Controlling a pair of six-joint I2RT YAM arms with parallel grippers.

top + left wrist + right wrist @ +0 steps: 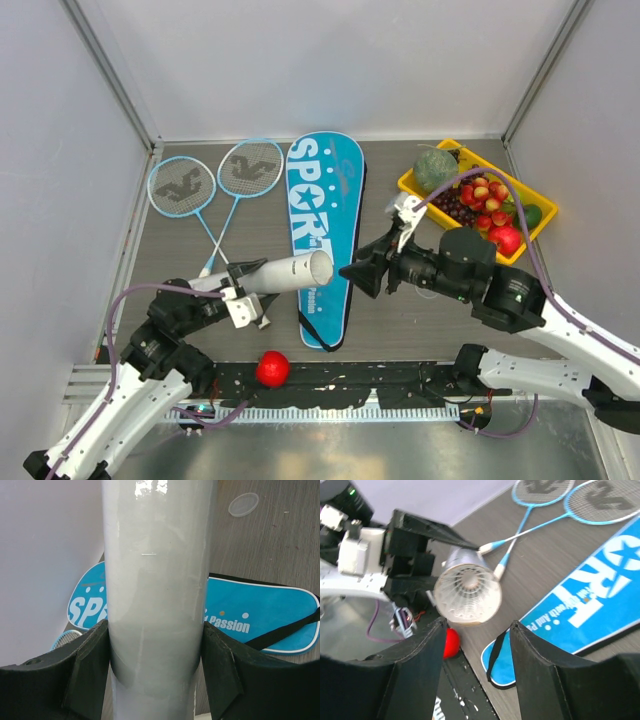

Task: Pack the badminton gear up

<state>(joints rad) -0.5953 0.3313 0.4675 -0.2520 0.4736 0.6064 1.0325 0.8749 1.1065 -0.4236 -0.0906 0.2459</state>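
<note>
Right wrist: shuttlecock [467, 592] in tube [461, 558] mouth, beyond right gripper [477, 626].

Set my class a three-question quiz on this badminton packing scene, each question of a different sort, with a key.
1. True or false: the left gripper is shut on the white tube.
2. What sits in the tube's open end? A) a red ball B) a shuttlecock C) a grape
3. How many rackets lie on the table?

Key: 1 true; 2 B; 3 two.
</note>
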